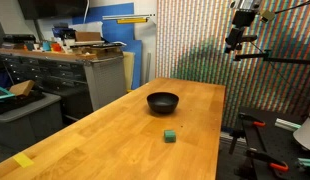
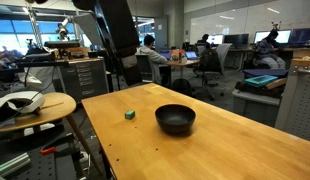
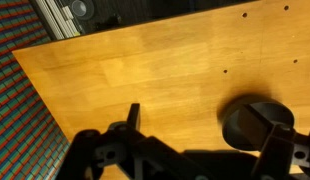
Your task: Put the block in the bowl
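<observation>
The block (image 1: 170, 134) is a small teal-green cube lying alone on the wooden table (image 1: 115, 125); it also shows in an exterior view (image 2: 129, 114). The bowl (image 1: 163, 101) is round, dark and empty, a short way from the block in both exterior views (image 2: 175, 119). In the wrist view my gripper (image 3: 209, 138) is open and empty, high above the table, with the bowl (image 3: 250, 120) below its right finger. The block is out of the wrist view. My dark arm (image 2: 117, 35) hangs over the table's far end.
A flat yellow piece (image 1: 23, 160) lies near the table's corner. A camera on a stand (image 1: 240, 30) is beside the table's edge. A round side table with a white object (image 2: 35, 105) stands nearby. Cabinets and desks with people are behind.
</observation>
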Available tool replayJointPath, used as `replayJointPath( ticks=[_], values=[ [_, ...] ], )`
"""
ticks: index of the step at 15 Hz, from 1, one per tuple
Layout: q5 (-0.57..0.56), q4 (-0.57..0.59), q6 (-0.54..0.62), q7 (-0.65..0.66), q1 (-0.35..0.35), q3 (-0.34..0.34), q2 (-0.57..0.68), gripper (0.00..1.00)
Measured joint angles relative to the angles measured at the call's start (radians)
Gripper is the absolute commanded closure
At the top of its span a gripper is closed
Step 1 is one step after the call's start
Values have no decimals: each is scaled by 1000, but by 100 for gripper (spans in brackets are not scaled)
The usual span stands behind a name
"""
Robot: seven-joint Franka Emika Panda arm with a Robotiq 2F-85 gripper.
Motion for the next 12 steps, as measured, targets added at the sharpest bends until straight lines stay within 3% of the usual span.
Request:
replayJointPath(
  ticks=[12],
  values=[
    [10,1,-2,6,0,2,4,0]
  ],
)
